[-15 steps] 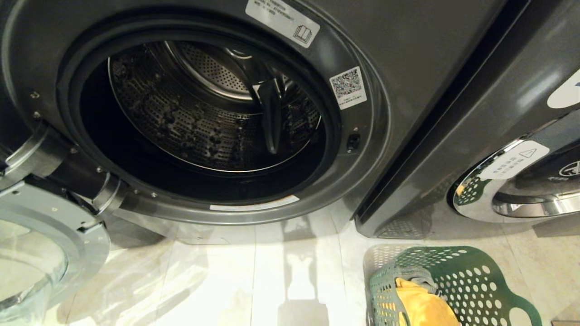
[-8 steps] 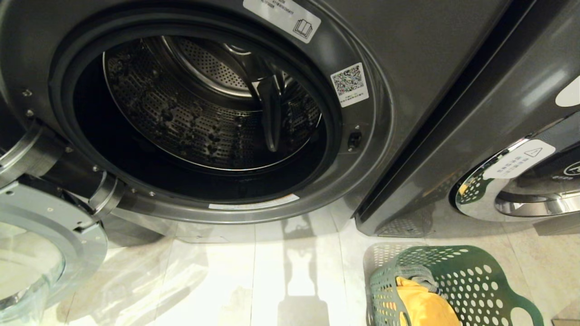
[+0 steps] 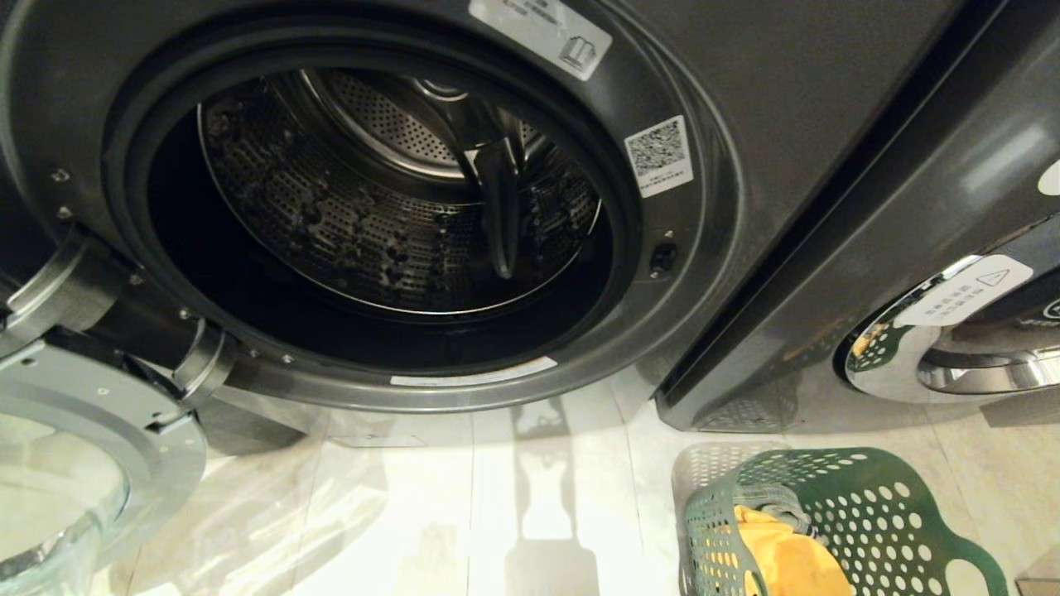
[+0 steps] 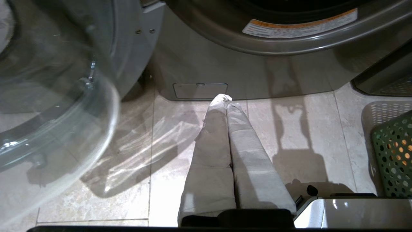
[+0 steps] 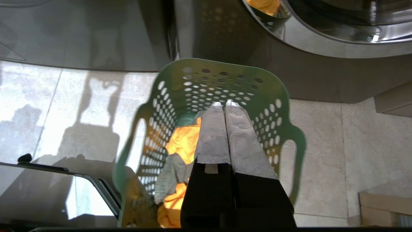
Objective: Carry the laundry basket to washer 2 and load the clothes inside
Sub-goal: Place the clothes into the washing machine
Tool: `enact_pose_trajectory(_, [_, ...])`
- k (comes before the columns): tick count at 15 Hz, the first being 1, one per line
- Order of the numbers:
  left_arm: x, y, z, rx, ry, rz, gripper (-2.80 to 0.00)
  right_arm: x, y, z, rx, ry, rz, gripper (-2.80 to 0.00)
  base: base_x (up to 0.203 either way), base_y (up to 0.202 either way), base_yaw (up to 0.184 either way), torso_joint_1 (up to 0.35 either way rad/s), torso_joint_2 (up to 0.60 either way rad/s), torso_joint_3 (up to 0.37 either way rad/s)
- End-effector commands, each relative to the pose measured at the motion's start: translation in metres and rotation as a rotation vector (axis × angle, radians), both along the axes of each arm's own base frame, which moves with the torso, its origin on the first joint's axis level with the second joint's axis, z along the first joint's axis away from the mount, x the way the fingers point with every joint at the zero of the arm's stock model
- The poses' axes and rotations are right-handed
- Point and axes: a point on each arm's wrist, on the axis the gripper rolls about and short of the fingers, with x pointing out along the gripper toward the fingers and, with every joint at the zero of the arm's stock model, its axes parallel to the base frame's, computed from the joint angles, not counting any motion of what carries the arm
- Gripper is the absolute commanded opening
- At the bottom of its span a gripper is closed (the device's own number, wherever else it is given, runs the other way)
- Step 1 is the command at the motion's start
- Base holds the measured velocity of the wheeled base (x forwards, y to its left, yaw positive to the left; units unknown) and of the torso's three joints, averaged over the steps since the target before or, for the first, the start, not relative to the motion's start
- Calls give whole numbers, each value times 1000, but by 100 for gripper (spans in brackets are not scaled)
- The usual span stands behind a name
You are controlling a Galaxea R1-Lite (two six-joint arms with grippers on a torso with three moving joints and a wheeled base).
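The dark green laundry basket stands on the tiled floor at the lower right, holding yellow clothes and a grey garment. Before me a dark grey front-load washer has its glass door swung open to the left, baring an empty steel drum; no numeral shows on it. My right gripper hangs shut and empty above the basket and its yellow clothes. My left gripper is shut and empty over the floor, near the washer's base. Neither gripper shows in the head view.
A second dark grey washer with a shut chrome-rimmed door stands to the right, just behind the basket. The open door's glass juts out low beside my left arm. My silvery base is close below. A cardboard box sits right of the basket.
The whole head view has shifted slightly, so the camera moved. The washer, door and basket keep their places relative to each other.
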Motion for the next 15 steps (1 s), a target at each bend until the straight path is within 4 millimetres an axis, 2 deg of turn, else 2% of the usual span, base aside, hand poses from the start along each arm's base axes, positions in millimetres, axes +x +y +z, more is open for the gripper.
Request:
enact_pose_trajectory(1, [0, 0, 0, -1, 1, 1, -280, 0, 0, 0, -1, -1, 2, -280, 0, 194, -1, 7, 2, 7])
enact_pose_trajectory(8, [0, 0, 0, 0, 1, 1, -280, 0, 0, 1, 1, 0, -17, -280, 0, 193, -2, 1, 3, 1])
enact_pose_trajectory(10, [0, 0, 0, 2, 2, 1, -280, -2, 0, 6, -6, -7, -23, -280, 0, 99, -4, 5, 1, 2])
enact_pose_trajectory(11, [0, 0, 0, 4, 2, 1, -280, -6, 0, 23, -3, -41, -26, -280, 0, 0, 0, 0, 0, 0])
enact_pose_trajectory(13, [0, 0, 0, 7, 2, 1, -280, -12, -1, 78, 19, -82, -53, -280, 0, 0, 0, 0, 0, 0])
enact_pose_trajectory(14, [0, 0, 0, 7, 2, 1, -280, -6, -2, 111, 57, -59, -83, -280, 0, 0, 0, 0, 0, 0])
enact_pose_trajectory(15, [0, 0, 0, 7, 2, 1, -280, 10, -2, 141, 116, 3, -129, -280, 0, 0, 0, 0, 0, 0])
